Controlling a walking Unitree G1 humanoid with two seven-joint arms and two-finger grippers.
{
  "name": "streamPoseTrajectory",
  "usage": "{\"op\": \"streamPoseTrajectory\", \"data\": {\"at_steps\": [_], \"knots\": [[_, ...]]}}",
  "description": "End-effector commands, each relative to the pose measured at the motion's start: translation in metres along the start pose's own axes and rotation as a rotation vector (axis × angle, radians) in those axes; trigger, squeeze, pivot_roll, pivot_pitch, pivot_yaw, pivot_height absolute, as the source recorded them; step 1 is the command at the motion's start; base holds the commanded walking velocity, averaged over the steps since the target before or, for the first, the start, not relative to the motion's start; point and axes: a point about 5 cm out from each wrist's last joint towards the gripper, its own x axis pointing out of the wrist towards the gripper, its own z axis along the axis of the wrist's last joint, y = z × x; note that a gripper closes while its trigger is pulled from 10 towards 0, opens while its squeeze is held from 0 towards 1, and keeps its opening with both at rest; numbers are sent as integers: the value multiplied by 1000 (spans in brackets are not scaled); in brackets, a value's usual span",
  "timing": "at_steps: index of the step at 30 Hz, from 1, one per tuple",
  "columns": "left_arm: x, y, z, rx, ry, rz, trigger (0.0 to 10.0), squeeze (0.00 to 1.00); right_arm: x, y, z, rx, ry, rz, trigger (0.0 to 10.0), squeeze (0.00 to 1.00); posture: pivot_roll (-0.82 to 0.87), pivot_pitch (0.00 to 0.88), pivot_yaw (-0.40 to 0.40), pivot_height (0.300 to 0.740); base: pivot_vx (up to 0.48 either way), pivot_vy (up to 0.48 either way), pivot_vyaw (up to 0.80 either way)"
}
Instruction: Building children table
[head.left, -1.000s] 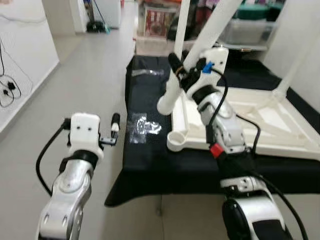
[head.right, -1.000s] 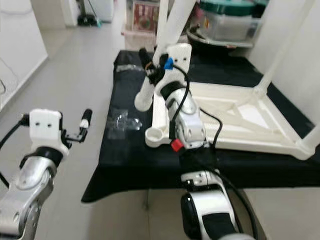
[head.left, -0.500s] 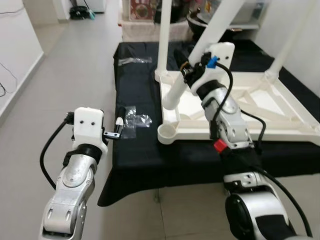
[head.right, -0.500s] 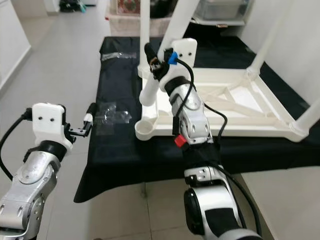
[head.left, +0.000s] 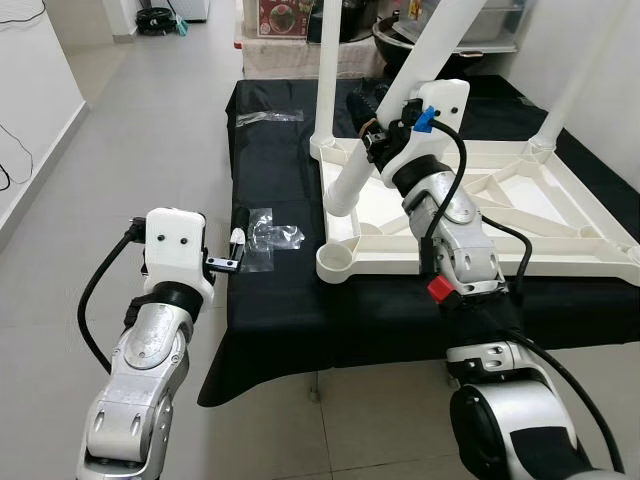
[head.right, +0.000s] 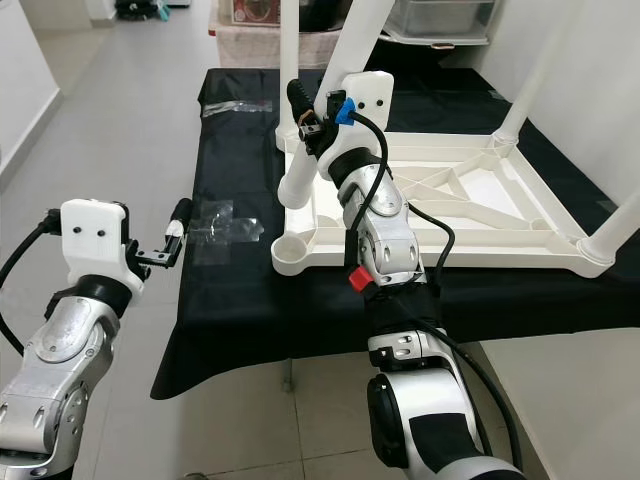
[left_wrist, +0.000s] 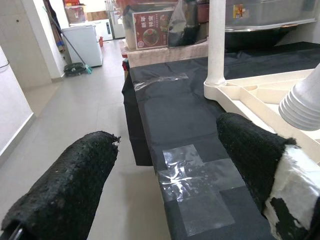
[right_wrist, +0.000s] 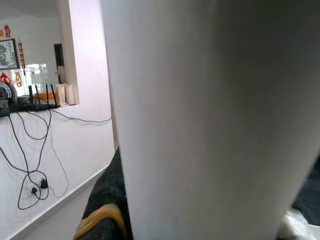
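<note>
A white children's table top (head.left: 570, 258) lies upside down on a black-clothed table (head.left: 270, 320). White legs stand upright in its far left corner (head.left: 325, 70) and far right corner (head.left: 575, 80). The near left socket (head.left: 337, 265) is empty. My right gripper (head.left: 375, 125) is shut on a loose white leg (head.left: 350, 180), held tilted, its lower end above the top's left rim, short of that socket. The leg (right_wrist: 200, 120) fills the right wrist view. My left gripper (head.left: 237, 245) hovers open at the cloth's left edge, its fingers (left_wrist: 70, 185) spread with nothing between them.
Crossed strips of clear tape lie on the cloth just beyond the left gripper, and a clear strip (head.left: 268, 117) lies farther back. Boxes and bins (head.left: 285, 15) stand behind the table. Open grey floor (head.left: 120, 150) runs along the left.
The camera has pulled back and tilted, shifting the whole picture. My right gripper still holds the tilted leg over the left rim. The left gripper stays by the cloth's edge.
</note>
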Motion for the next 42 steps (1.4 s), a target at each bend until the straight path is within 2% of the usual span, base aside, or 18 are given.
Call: {"op": "streamPoseTrajectory", "data": {"at_steps": [1, 9, 37, 39, 42], "knots": [[1, 1, 1, 31, -10, -2, 10000, 0, -1, 1, 4, -3, -16, 3, 10000, 0, 100, 99, -68, 740, 416, 0, 0], [2, 3, 2, 11, -6, 17, 10000, 0, -1, 2, 4, -4, -15, 5, 10000, 0, 101, 99, -71, 740, 424, 0, 0], [4, 7, 0, 3, 2, 49, 10000, 0, 1, 1, 8, -11, -30, 8, 10000, 0, 98, 101, -73, 740, 0, 0, 0], [2, 3, -1, -15, 8, 26, 10000, 0, 6, -4, 6, -2, -2, 47, 10000, 0, 97, 105, -74, 740, 0, 0, 0], [-7, -11, -3, -77, 31, -108, 10000, 0, 16, -13, -4, 14, 132, 172, 10000, 0, 108, 123, -81, 740, 0, 0, 0]]}}
